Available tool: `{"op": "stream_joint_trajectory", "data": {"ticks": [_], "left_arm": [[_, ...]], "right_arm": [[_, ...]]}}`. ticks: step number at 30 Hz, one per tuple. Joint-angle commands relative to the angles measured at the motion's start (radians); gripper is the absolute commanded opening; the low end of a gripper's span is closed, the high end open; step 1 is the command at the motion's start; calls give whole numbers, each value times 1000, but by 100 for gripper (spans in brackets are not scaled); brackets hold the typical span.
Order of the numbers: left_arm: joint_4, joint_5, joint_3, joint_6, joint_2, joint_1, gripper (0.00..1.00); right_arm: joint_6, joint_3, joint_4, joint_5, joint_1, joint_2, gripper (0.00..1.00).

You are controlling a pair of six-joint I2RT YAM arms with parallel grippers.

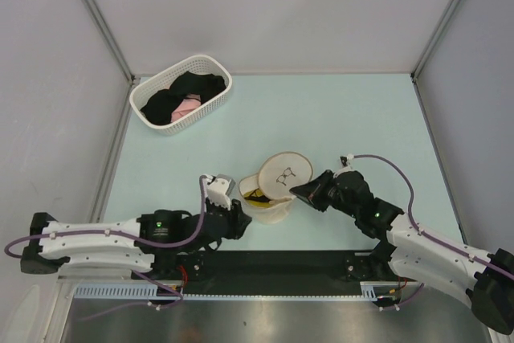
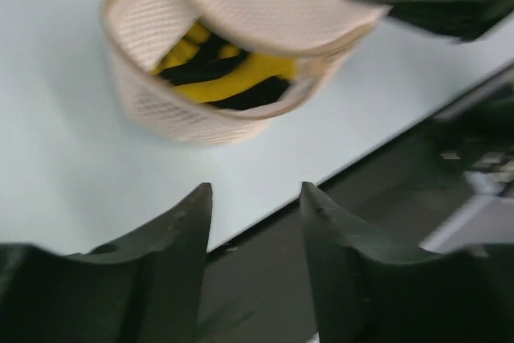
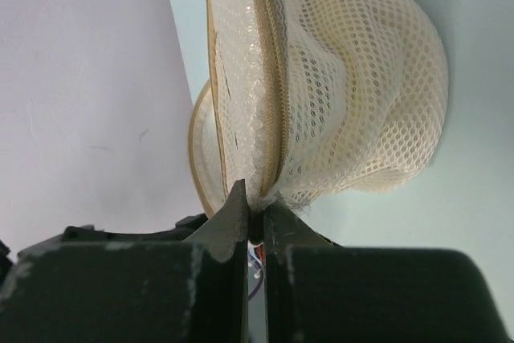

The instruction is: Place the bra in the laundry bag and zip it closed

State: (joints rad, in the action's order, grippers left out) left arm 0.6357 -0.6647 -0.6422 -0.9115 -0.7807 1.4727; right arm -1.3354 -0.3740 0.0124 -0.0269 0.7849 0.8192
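Observation:
The laundry bag (image 1: 271, 198) stands near the table's front edge, its lid (image 1: 285, 173) with the dark bra icon tipped up and partly open. The yellow bra (image 1: 259, 195) with black trim lies inside the lower half, and also shows in the left wrist view (image 2: 233, 74) inside the bag (image 2: 185, 114). My right gripper (image 1: 302, 191) is shut on the bag's zipper rim at the lid's right edge; in the right wrist view its jaws (image 3: 257, 208) pinch the rim of the bag (image 3: 361, 102). My left gripper (image 1: 234, 216) is open and empty (image 2: 255, 198), just left of and in front of the bag.
A white slotted basket (image 1: 210, 66) with black and pink garments (image 1: 181, 100) stands at the back left. A black strip (image 1: 281, 267) runs along the table's front edge below both grippers. Grey walls enclose the table on three sides.

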Motion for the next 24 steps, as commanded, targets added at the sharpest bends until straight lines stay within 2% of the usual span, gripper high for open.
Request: {"op": "stream_joint_trajectory", "data": {"ticks": [1,2,4,5,6,7,8,9,10,13,15,17,21,24], "left_arm": [[-342,181,45,201,171,-9,66],[-376,204,45,232,193,-20,69],[-396,339,35,263,210,-92,75],[-390,412,10,281,205,-130,75],[-389,494,-2,283,193,-229,75],[-390,699,-11,280,158,-286,76],[-389,780,-28,260,132,-383,76],[-390,845,-31,246,111,-422,75],[-398,967,-33,237,71,-452,74],[-429,1059,-24,220,28,-514,75],[-470,1178,-7,211,-12,-549,75],[-496,1246,-1,204,-75,-569,70],[-513,1240,7,211,-127,-584,54],[-539,1241,21,206,-173,-600,50]], "right_arm": [[47,-2,27,-68,-7,-11,0],[54,-3,29,-76,-9,-9,0],[61,-2,40,-99,-10,-11,0],[64,-3,40,-103,-10,-12,0],[65,-5,41,-108,-12,-12,0],[65,-5,43,-114,-12,-15,0],[67,-9,43,-116,-13,-18,0],[74,-12,41,-117,-13,-20,0],[76,-14,38,-119,-18,-22,0],[81,-19,34,-128,-27,-28,0],[81,-17,32,-130,-27,-32,0],[78,-16,34,-133,-29,-34,0],[84,-22,43,-143,-29,-28,0],[85,-22,43,-146,-29,-29,0]]}}
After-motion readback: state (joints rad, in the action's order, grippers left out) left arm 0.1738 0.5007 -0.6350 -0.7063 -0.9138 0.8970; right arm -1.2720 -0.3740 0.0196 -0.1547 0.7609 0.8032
